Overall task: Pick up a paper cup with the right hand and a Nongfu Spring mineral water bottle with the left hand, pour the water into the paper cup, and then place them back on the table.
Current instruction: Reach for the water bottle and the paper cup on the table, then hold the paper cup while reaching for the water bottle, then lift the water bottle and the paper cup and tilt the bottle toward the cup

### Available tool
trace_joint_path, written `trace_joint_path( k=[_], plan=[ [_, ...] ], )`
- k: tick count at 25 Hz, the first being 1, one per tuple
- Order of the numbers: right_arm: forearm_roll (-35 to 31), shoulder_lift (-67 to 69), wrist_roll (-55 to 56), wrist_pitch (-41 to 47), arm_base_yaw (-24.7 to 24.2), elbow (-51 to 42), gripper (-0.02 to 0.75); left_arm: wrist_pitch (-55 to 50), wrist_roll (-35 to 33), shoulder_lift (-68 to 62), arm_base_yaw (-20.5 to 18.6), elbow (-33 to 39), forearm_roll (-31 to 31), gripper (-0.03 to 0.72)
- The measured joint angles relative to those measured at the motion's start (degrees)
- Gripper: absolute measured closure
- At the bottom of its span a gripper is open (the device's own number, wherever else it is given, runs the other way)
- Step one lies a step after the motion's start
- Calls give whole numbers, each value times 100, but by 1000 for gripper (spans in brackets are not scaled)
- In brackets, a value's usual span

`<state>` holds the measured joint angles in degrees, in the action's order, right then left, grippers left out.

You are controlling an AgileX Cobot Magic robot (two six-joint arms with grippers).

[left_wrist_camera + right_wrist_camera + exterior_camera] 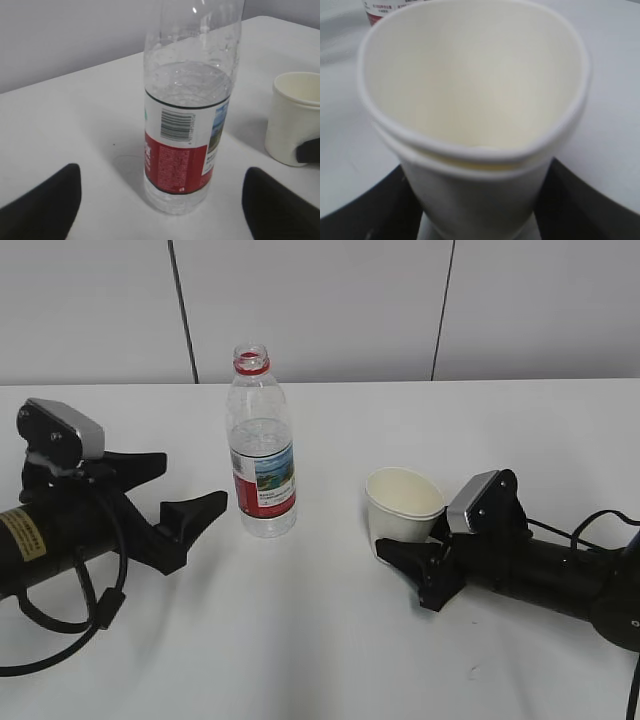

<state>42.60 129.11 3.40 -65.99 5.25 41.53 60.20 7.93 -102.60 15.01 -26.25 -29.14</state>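
Two black robot arms lie low over a plain white table (320,650), flanking an uncapped Nongfu Spring mineral water bottle (262,445) that stands upright near the table's middle. To the bottle's left, the left hand (170,502), marked by a yellow label on its tubular forearm, reaches in level with the bottle's label, its two black fingers (42,207) spread wide and clear of the plastic on both sides. To the bottle's right, well apart from it, the right hand (408,548) pinches a cream-white paper cup (403,504) low on its wall, tilting the cup toward the gripper; the squeeze has pressed the rolled rim out of round, and two rims show one just under the other. The bottle is clear, ribbed plastic beaded with droplets above the water (190,82), which stands just over the top of the red-and-white label. Bare tabletop lies open in front of the bottle and between it and the cup; the table's far edge meets a pale panelled wall (320,300) behind the bottle.
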Motion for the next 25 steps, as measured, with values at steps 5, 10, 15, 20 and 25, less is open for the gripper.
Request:
trace_joint_path(
  k=[5,10,15,20,25],
  plan=[
    [0,0,0,0,0,0,298,453,447,-634,18,-216,-139,100],
    [0,0,0,0,0,0,300,476,774,-1035,25,-554,-546,85],
    [0,0,0,-8,0,0,300,454,809,-1100,171,-948,-675,75],
    [0,0,0,-8,0,0,300,-273,879,-1134,456,-1424,-673,73],
    [0,0,0,-8,0,0,300,-586,914,-1277,558,-1772,-427,73]
  ],
)
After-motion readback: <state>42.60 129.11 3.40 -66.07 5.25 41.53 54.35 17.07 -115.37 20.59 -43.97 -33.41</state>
